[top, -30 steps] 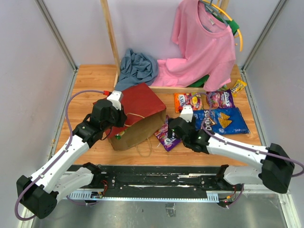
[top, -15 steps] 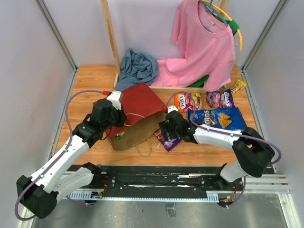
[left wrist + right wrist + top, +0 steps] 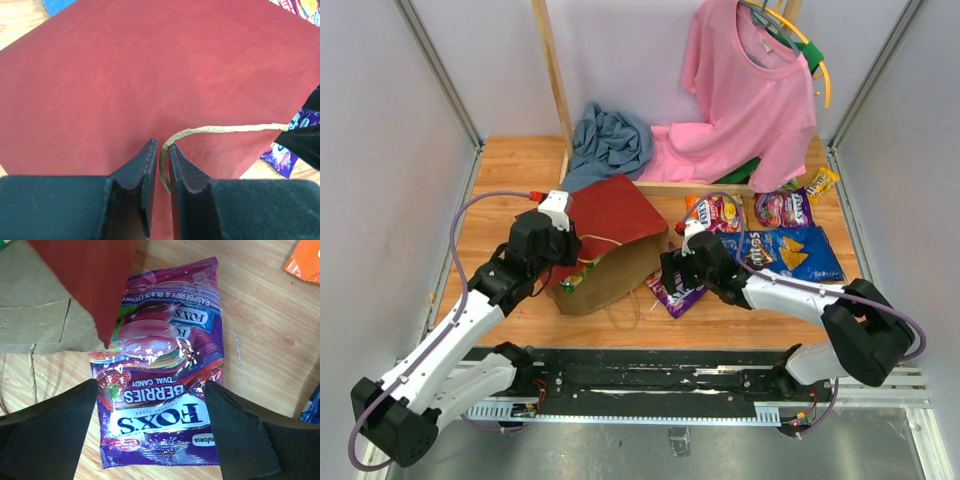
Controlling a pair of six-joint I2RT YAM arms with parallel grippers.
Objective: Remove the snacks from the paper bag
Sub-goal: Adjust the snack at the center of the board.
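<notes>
Two arms over table [image 3: 510,170]. Left gripper [image 3: 161,147] pinched almost closed on twine handle [image 3: 225,129] of bag [image 3: 620,225]. Bag lies on its side mid-table, red face up, brown kraft side toward near edge. Just right of bag: purple Fox's packet [image 3: 160,340] flat on wood, one corner tucked under bag's red edge. Right gripper [image 3: 151,387] spread wide above that packet, one finger on each side; contact cannot be told. Farther right, outside bag: orange packet [image 3: 717,212], second purple packet [image 3: 782,208], blue Doritos [image 3: 790,252], yellow-green packet [image 3: 822,182] farthest right.
</notes>
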